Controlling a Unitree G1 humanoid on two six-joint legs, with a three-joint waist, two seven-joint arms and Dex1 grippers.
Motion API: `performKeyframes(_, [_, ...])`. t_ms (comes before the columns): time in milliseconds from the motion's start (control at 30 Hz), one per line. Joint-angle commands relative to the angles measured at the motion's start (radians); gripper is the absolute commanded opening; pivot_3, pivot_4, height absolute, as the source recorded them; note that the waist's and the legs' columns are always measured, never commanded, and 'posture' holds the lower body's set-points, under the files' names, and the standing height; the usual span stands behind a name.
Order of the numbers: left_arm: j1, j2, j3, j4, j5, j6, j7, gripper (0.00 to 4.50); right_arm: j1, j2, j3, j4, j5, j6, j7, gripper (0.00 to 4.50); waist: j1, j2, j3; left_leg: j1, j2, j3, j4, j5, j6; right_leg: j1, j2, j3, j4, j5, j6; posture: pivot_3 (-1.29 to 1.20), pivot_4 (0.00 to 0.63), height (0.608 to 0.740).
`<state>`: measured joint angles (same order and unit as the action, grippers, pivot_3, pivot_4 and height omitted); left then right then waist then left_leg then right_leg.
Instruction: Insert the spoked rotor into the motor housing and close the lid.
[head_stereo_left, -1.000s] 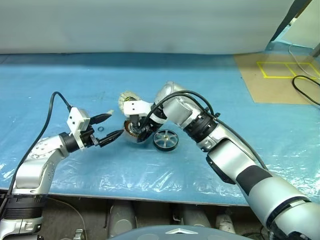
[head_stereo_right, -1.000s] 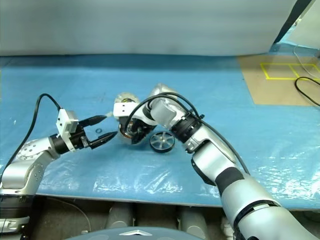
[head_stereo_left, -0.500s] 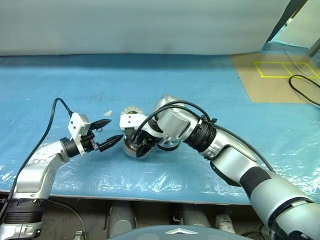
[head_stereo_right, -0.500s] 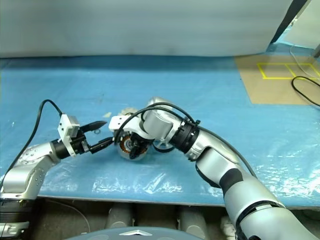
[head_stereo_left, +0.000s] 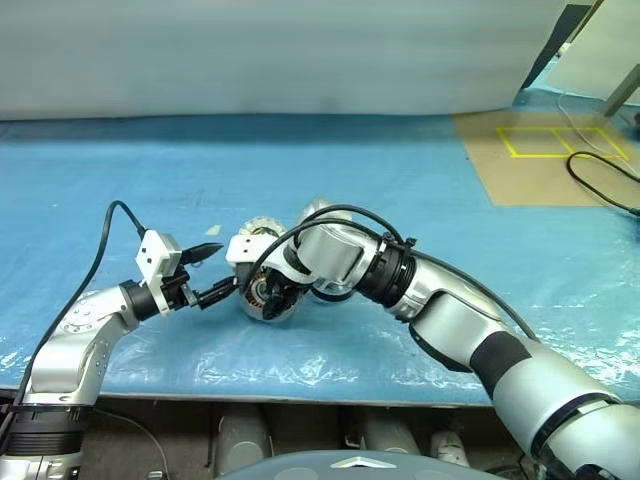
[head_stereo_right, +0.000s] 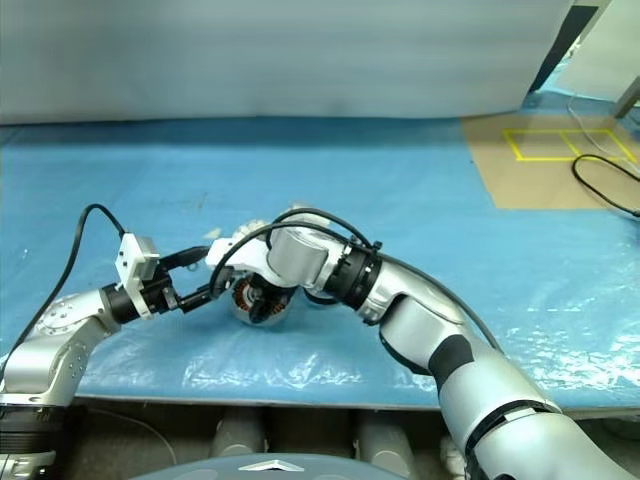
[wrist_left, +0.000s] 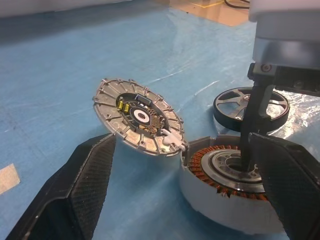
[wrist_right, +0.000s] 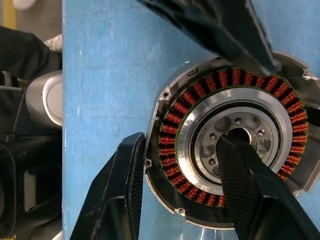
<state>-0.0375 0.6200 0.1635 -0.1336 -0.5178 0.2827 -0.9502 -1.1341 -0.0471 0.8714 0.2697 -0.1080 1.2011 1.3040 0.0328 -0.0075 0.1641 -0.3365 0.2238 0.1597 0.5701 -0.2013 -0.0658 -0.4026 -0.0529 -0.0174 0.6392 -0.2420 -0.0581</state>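
Note:
The motor housing, a silvery cup ringed with copper windings, rests flat on the blue sheet. Its lid stands tilted open at the hinge, segmented face up. My right gripper points down over the housing. One of its fingers is in the centre bore and the other sits just outside the rim, jaws loose around the wall. The spoked rotor lies flat just to the right of the housing, mostly covered by my right arm in the eye views. My left gripper hovers open beside the housing, empty.
The sheet's front edge runs close below the arms. A brown board with yellow tape and a black cable lie at the back right. A small pale scrap sits on the sheet near the left gripper.
My right gripper has come down and toward the front edge with the housing, setting it flat from a tilt. Its arm now covers the rotor. The left gripper has stayed put.

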Motion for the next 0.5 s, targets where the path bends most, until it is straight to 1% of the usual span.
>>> performKeyframes(33, [-0.006,0.005,0.015,-0.031,-0.005,-0.007,0.003,4.50,0.016,0.023,0.053,0.057,0.051,-0.005,0.000,3.09,0.002,0.002,0.001,0.001,0.000,0.000,0.000,0.000,0.000,-0.001,0.000,0.000,0.000,0.000,0.000,0.00,0.150,0.740])
performKeyframes(100, [-0.006,0.004,0.015,-0.029,-0.005,-0.008,0.002,4.50,-0.001,0.022,0.052,0.073,0.065,-0.009,0.005,3.71,0.006,0.002,0.001,0.002,0.000,0.000,0.000,0.000,0.000,-0.001,0.000,0.000,0.001,0.000,0.000,0.00,0.150,0.740])
performKeyframes(300, [-0.032,-0.001,0.010,-0.004,0.003,-0.020,0.001,4.50,-0.078,-0.006,0.032,0.071,0.100,-0.048,0.029,3.71,0.011,0.003,0.001,0.000,-0.001,0.000,0.001,0.000,0.000,-0.002,-0.001,0.001,0.000,0.000,0.000,0.00,0.150,0.740])
performKeyframes(367, [-0.051,-0.004,0.007,0.010,0.006,-0.024,0.000,4.50,-0.114,0.004,0.006,0.087,0.116,-0.040,0.023,3.71,0.012,0.003,0.002,-0.004,-0.001,0.000,0.001,0.000,0.000,-0.005,-0.001,0.000,0.000,0.000,0.000,0.00,0.150,0.740])
performKeyframes(500, [-0.081,-0.014,-0.004,0.036,0.018,-0.033,-0.004,4.50,-0.177,-0.002,-0.019,0.044,0.158,-0.019,0.033,3.71,0.011,0.002,0.002,-0.016,-0.001,0.000,0.003,0.000,0.000,-0.015,-0.001,-0.001,0.000,0.000,0.000,0.00,0.150,0.740])
